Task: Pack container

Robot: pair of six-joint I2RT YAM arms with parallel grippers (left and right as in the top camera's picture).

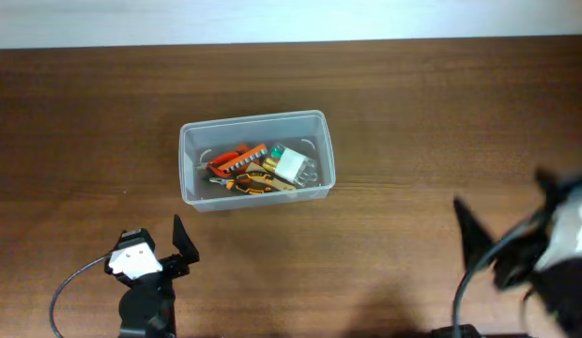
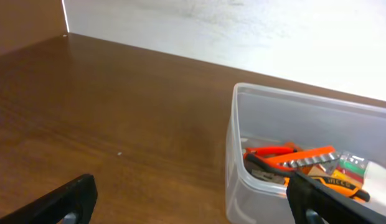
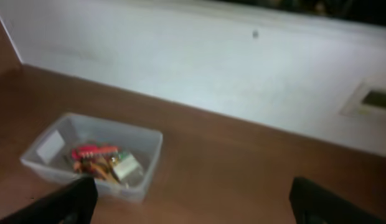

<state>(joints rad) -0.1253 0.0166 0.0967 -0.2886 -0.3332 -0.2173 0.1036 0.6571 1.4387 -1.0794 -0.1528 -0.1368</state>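
The container point(image 1: 192, 178) is a clear plastic tub in the middle of the table. Inside lie orange-handled hand tools point(image 1: 237, 161) and a small clear box with green and white parts point(image 1: 293, 165). The tub also shows in the left wrist view point(image 2: 243, 149) and in the right wrist view point(image 3: 152, 146). My left gripper point(image 1: 178, 246) is open and empty, at the front left, short of the tub; its fingers show in the left wrist view point(image 2: 193, 202). My right gripper point(image 1: 497, 249) is blurred, open and empty at the front right point(image 3: 193, 202).
The brown wooden table point(image 1: 413, 122) ends at a white wall point(image 1: 272, 19) along the back. A black cable point(image 1: 66, 291) loops beside the left arm. A white label point(image 3: 50, 146) is on the tub's short end.
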